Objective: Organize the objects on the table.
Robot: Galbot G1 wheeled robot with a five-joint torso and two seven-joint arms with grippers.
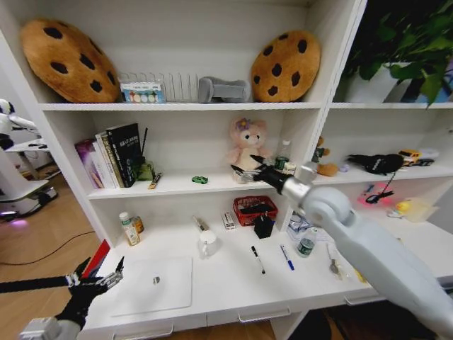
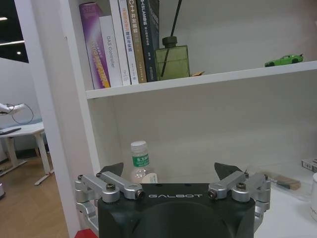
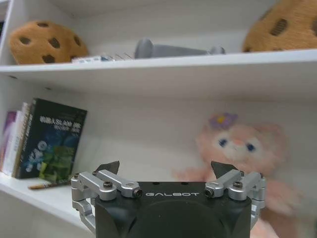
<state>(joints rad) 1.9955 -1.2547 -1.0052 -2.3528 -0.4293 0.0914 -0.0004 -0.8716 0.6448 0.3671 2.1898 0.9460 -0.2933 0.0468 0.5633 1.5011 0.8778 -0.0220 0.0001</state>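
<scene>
Table (image 1: 212, 283): the long white top across the lower half of the head view, with clutter spread over it.
Laptop (image 1: 152, 285): closed, lower left of centre on the table.
Black pen (image 1: 258, 259): loose, just right of centre.
Blue pen (image 1: 286, 257): near the black pen, lying apart from it.
Green toy car (image 1: 199, 180): on the middle shelf board, centre of the frame.
Left gripper (image 1: 95, 281): lower left corner, fingers spread and empty, at the table's left edge beside the laptop.
Right gripper (image 1: 246, 168): raised at centre frame in front of the plush bear (image 1: 247, 145), fingers spread, holding nothing.
Progress: judging by the scatter, tidying has barely begun; both pens and the small items are left to sort.
Left wrist view: shows the books (image 2: 119, 42), a green bottle (image 2: 172, 60) and the car close up.
Right wrist view: shows the bear and the upper-shelf cushions (image 3: 42, 42).
</scene>
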